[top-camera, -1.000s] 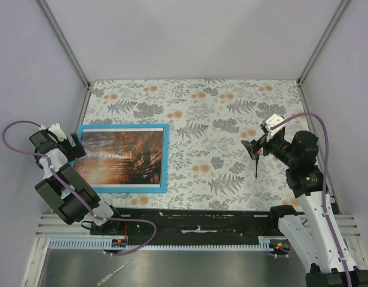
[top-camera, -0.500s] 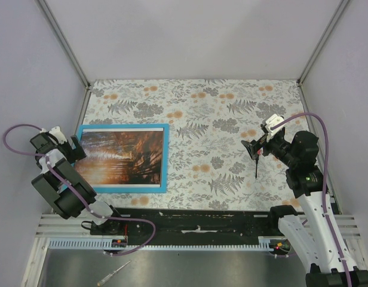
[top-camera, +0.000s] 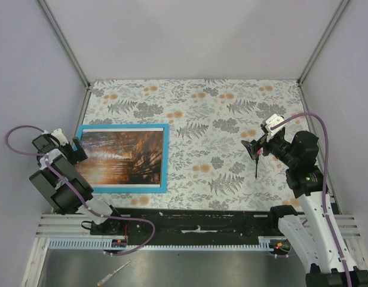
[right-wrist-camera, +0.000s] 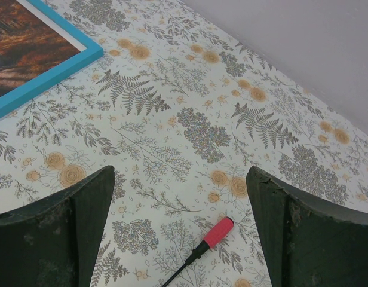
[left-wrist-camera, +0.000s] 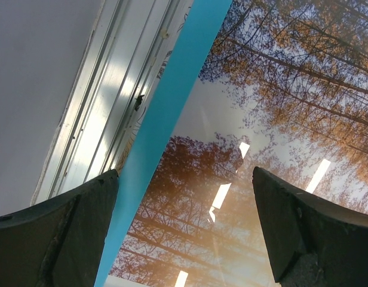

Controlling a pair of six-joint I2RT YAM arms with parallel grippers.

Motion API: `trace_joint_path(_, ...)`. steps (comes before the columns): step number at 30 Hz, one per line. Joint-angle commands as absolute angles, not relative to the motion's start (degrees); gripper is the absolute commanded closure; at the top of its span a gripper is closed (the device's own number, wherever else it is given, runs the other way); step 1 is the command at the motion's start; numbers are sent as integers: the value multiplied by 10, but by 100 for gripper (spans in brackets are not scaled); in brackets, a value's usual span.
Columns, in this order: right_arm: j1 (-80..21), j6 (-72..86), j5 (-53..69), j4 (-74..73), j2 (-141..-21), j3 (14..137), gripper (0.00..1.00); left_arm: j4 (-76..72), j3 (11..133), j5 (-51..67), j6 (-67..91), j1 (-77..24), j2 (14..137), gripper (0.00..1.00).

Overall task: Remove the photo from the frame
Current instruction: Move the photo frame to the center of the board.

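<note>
Enclosed test bay, panelled on three sides.
Back wall, left wall and right wall are plain pale grey panels, unmarked, joined at two aluminium corner posts. The table cover, printed with grey ferns and orange flowers, lies flat up to the walls. A slotted rail runs along the near edge, with a dull grey metal shelf beyond it. Lighting is even and shadows are soft.

Overhead and close wrist views, frame in all
</note>
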State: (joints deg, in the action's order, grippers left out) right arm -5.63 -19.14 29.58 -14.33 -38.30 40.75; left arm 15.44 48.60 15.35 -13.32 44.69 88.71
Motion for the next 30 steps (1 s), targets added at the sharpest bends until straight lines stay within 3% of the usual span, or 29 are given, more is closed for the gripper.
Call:
trace_joint_path(1, -55, -196, 294, -133, -378, 417, 2, 163, 497, 158, -139, 452, 913, 0)
trace_joint_path(16, -55, -194, 296, -134, -374, 417, 2, 201, 500, 199, -170, 430, 887, 0)
trace_joint_path(30, -54, -192, 299, -133, -374, 418, 2, 214, 498, 126, -160, 296, 871, 0)
